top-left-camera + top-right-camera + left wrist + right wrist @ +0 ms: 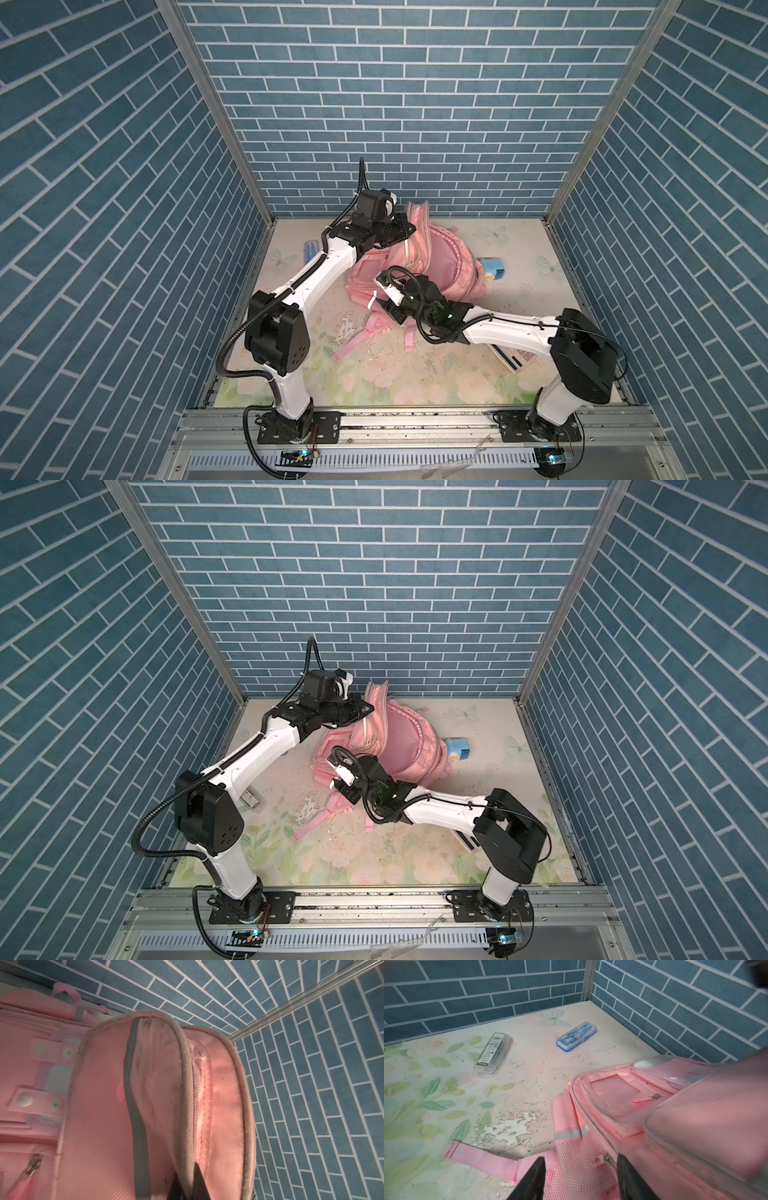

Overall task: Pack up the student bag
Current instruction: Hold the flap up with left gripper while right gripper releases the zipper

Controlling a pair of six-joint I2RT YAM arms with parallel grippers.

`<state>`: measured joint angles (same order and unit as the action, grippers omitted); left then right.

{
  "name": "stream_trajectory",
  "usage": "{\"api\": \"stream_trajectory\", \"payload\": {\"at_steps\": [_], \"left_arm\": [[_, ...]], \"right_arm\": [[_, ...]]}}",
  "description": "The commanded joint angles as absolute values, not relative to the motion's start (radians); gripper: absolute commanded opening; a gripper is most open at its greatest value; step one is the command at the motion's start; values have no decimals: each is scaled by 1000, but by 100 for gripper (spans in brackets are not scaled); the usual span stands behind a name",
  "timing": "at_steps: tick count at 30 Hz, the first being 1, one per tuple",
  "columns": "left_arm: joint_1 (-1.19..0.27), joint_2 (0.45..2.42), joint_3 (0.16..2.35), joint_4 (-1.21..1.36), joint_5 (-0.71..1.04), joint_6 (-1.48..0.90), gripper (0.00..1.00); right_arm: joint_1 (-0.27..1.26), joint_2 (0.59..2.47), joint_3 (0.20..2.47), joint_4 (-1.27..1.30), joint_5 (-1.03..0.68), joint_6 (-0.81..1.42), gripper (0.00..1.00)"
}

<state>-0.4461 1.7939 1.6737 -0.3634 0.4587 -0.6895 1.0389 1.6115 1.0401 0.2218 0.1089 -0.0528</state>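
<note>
The student bag (432, 266) (399, 742), a big pink backpack, lies at the middle back of the table with its main compartment gaping. My left gripper (409, 226) (368, 706) (187, 1174) is shut on the grey-piped edge of the bag's raised front flap (99, 1105), holding it up near the back wall. My right gripper (388, 309) (343, 789) (580, 1159) hovers open over the bag's near-left side. Between its fingers lie the mesh pocket and a zipper pull (607, 1159); they grip nothing. A pink strap (483, 1157) trails over the table.
A blue geometry box (576, 1035) (311, 249) and a clear pen case (492, 1053) (251, 800) lie left of the bag. A blue sharpener-like object (494, 268) sits against its right side. A book (515, 357) lies under my right forearm. Brick walls enclose three sides.
</note>
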Motion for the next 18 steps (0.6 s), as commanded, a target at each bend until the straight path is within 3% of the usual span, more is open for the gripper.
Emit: {"api": "stream_trajectory", "payload": {"at_steps": [1, 12, 18], "left_arm": [[-420, 1765, 1746, -456, 478, -494, 0], [-420, 1806, 1897, -823, 400, -212, 0], [-441, 1776, 1789, -833, 374, -183, 0]], "right_arm": [[1014, 1526, 1013, 125, 136, 3, 59], [803, 1149, 832, -6, 147, 122, 59], [615, 1057, 816, -136, 139, 237, 63]]}}
